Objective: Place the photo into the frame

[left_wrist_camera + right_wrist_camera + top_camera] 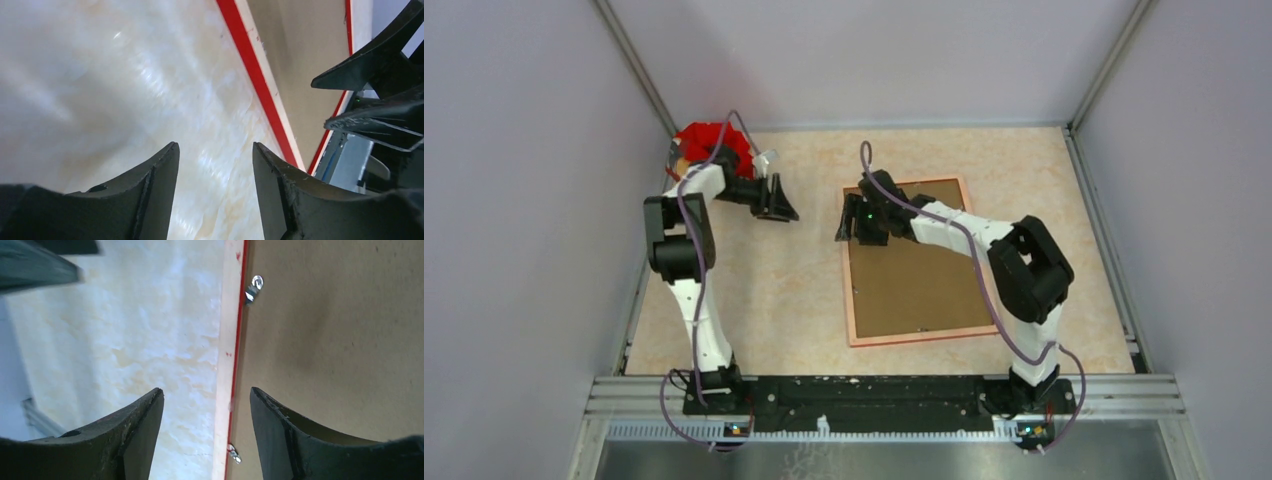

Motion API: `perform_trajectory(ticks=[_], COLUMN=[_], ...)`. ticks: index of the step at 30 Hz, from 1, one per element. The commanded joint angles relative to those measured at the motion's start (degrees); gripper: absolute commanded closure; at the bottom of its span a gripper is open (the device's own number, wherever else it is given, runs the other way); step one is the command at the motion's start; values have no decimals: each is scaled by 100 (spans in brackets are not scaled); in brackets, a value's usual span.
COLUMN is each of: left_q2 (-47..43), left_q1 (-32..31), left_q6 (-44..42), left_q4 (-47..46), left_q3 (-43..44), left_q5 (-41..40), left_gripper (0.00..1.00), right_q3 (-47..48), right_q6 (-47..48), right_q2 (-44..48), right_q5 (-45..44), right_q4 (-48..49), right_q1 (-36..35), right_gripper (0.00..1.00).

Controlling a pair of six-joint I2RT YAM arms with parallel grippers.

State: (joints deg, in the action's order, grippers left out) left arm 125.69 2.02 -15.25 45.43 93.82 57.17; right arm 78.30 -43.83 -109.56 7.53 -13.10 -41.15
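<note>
The frame [919,337] lay face down on the worktop [774,300], with the brown backing panel [914,285] inside it. The right hand [864,225] hovered open over its far left corner. The left hand [776,200], also open, hung above the worktop, left of the frame.
</note>
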Motion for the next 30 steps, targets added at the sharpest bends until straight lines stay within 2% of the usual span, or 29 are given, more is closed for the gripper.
perform_trajectory(ticks=[1, 5, 9, 13, 18, 24, 26, 28, 30], left_q2=[-771, -1120, -1321, -1459, -1530, -1709, -1823, -1937, -2040], left_q1=[321, 518, 619, 666, 693, 735, 732, 736, 737], left_q6=[-462, -560, -664, -742, -850, -908, -919, -923, -911], left_q4=[284, 245, 296, 326, 418, 524, 568, 572, 565], left_q3=[-371, -696, -875, -1008, -1084, -1103, -1109, -1168, -1239], left_q5=[-172, -283, -364, -334, -338, -308, -355, -449, -513], left_gripper=[35, 34, 35, 36, 37, 37, 37, 38, 39], right_q3=[801, 1578, 1941, 2668, 2765, 2932, 3024, 3169, 3532], right_q6=[534, 655, 722, 719, 723, 630, 614, 604, 605], right_q2=[-278, -832, -1077, -1520, -1716, -2071, -2179, -2254, -2272], right_q5=[-1496, -2046, -2338, -2975, -2963, -2988, -2980, -2957, -2851], right_q4=[-1551, -2182, -2283, -3070, -3061, -3217, -3278, -3328, -3454], right_q1=[-559, -872, -1101, -1245, -1316, -1370, -1370, -1370, -1370], right_gripper=[35, 39, 46, 50, 54, 67, 77, 97, 100])
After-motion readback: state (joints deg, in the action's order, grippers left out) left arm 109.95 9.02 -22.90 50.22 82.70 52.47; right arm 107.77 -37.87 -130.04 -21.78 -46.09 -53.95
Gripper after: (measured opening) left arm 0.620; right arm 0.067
